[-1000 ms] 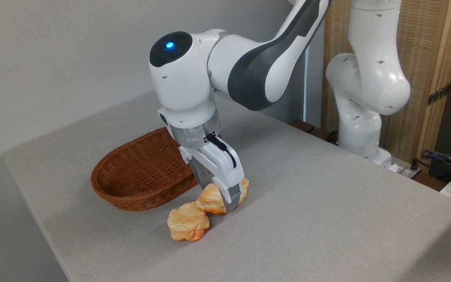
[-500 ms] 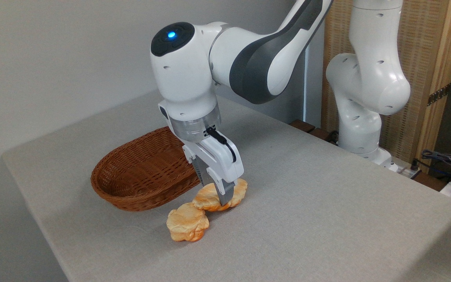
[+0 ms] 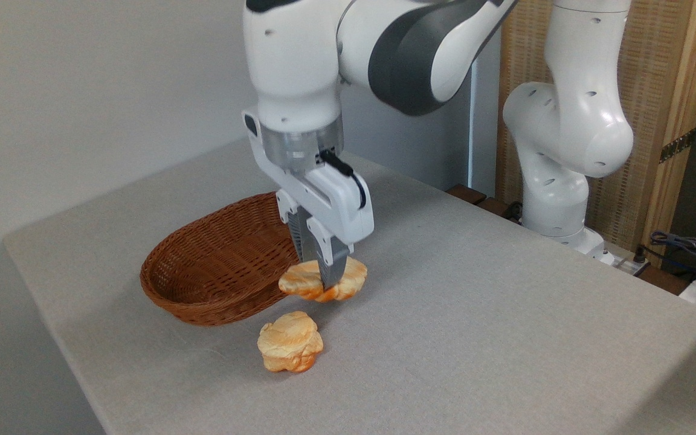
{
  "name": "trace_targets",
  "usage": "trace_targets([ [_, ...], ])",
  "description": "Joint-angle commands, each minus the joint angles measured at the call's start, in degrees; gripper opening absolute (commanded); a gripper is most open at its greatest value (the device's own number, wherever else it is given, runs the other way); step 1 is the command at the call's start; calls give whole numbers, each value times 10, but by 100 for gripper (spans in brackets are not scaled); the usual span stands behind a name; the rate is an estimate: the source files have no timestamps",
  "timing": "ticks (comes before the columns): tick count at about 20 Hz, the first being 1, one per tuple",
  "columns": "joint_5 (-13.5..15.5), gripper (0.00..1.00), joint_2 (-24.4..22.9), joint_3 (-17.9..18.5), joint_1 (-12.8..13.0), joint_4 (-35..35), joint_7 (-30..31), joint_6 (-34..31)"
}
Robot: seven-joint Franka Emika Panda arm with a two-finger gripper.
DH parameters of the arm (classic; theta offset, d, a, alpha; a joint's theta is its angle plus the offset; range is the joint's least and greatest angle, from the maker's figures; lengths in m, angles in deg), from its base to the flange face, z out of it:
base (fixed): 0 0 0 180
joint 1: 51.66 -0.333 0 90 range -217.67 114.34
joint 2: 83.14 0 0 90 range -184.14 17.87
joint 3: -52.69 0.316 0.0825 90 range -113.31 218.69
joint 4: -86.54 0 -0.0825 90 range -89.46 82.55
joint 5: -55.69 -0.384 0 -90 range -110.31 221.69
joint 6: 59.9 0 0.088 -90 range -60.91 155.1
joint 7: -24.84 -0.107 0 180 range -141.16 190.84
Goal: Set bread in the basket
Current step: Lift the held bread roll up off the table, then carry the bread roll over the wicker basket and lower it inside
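The bread [image 3: 302, 281], an elongated golden-orange pastry with a pale ridged top, hangs in the air above the table, just right of the basket's near end. My gripper [image 3: 330, 279] is shut on its middle, with one dark finger [image 3: 330, 266] crossing the front of the pastry. The basket [image 3: 221, 266], brown woven wicker with low flared sides, lies on the table to the left and holds nothing that I can see. The arm's wrist hides the basket's far right rim.
A smaller round flower-shaped bun [image 3: 290, 341] sits on the table below and slightly left of the held bread. The grey table's [image 3: 505, 314] left edge runs close behind the basket. The arm's white base [image 3: 556, 199] stands at the back right, with cables [image 3: 686, 248] beyond.
The gripper has risen with the bread in it, lifting the pastry off the table and away from the round bun, and shifted slightly left toward the basket.
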Motion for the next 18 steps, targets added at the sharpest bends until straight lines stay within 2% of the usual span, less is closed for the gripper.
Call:
trace_targets([
  [1, 13, 37, -17, -2, 4, 22, -5, -5],
  [3, 50, 36, -17, -5, 6, 41, -5, -5],
  [4, 73, 37, -16, -19, 9, 51, 1, -4],
  [5, 90, 48, -14, -35, 9, 57, 10, -4],
  [6, 91, 76, -10, -47, 9, 60, 31, -3],
  [9, 89, 100, -3, -86, 9, 60, 60, 3],
  [11, 88, 100, 4, -110, 9, 60, 67, 2],
  [15, 85, 100, 19, -135, 9, 60, 84, 4],
  [18, 76, 100, 18, -136, 9, 60, 90, 6],
])
